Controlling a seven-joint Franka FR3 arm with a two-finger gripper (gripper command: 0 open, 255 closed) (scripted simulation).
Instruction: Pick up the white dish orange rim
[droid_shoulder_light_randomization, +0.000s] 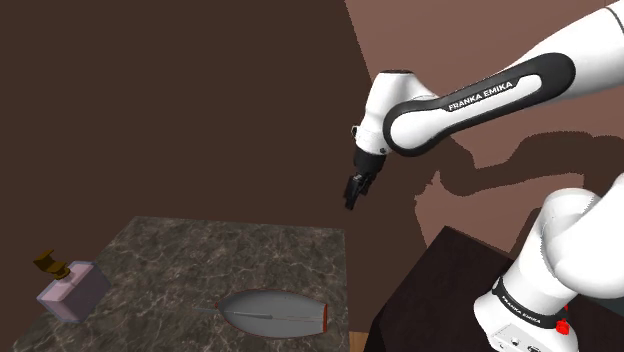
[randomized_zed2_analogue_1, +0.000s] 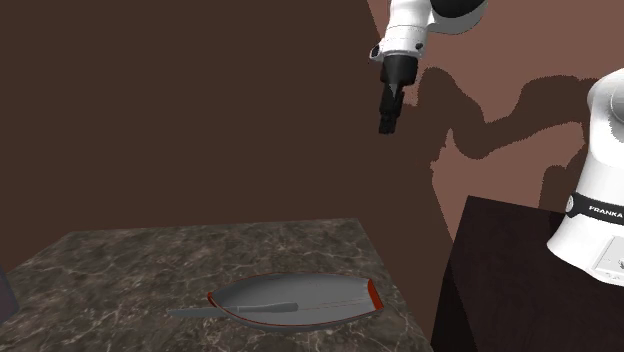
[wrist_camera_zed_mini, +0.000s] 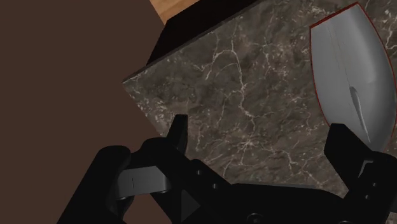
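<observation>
Your gripper (droid_shoulder_light_randomization: 355, 195) hangs high above the marble counter (droid_shoulder_light_randomization: 200, 250), fingers spread, nothing btwn them. The dish (droid_shoulder_light_randomization: 275, 312) (grey-white, orange rim at one end) lies on the counter's near edge, long axis along that edge, so you'd descend toward that edge.

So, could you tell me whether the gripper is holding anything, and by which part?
Nothing is held: the gripper hangs open in the air, well clear of the grey, red-rimmed dish lying on the marbled table.
</observation>
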